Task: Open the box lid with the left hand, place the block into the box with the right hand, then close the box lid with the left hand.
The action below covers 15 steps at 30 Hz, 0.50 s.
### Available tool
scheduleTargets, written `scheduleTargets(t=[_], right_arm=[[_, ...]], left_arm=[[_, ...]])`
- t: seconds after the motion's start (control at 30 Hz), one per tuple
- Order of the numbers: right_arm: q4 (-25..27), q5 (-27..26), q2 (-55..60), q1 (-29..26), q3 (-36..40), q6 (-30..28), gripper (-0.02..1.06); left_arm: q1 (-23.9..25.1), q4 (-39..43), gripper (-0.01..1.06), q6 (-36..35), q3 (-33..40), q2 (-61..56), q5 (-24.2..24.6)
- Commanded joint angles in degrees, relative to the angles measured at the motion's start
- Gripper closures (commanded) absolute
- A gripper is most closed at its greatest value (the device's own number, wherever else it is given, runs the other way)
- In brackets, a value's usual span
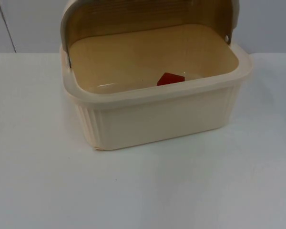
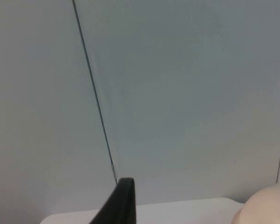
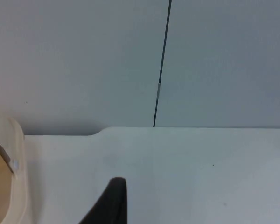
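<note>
Top view: a cream plastic bread box (image 1: 157,119) with ribbed walls sits on the white counter (image 1: 143,191), backed by the grey partition wall (image 1: 28,24). Its translucent brownish roll-top lid (image 1: 148,16) is swung up and back, so the box stands open. A small red block (image 1: 170,78) lies on the box floor, close to the front wall and partly hidden behind the front rim. By the look of things the block is already in and only closing the lid remains. The lid looks like light, stiff, smooth plastic turning on side pivots; its front edge should be the sensible place to take hold, with a gentle pull forward and down, since a slick curved surface may slip under the fingers.

Left wrist view: the left gripper (image 2: 121,205) shows one black fingertip before the partition wall, with a rounded cream corner of the box (image 2: 266,205) nearby; whether it is spread or pressed together cannot be told. It touches nothing.

Right wrist view: the right gripper (image 3: 109,203) hangs over the bare counter beside the box's rim (image 3: 16,177), waiting; its state cannot be told either.
</note>
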Motion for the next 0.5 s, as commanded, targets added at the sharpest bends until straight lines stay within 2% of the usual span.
scheduleTargets(t=[0.0, 0.3, 0.43, 0.47], right_arm=[[0.11, -0.34, -0.34, -0.38, -0.16, 0.31, 0.00], [0.11, -0.34, -0.34, -0.38, -0.16, 0.42, 0.00], [0.11, -0.34, -0.34, -0.38, -0.16, 0.42, 0.00], [0.11, -0.34, -0.34, -0.38, -0.16, 0.42, 0.00]], left_arm=[[-0.05, 0.19, 0.03, -0.34, 0.18, -0.24, -1.08], [-0.05, 0.19, 0.03, -0.34, -0.84, 6.29, -4.99], [-0.05, 0.19, 0.03, 0.42, -5.43, 13.72, -5.22], [-0.05, 0.19, 0.03, 0.92, -8.56, 18.01, -5.34]])
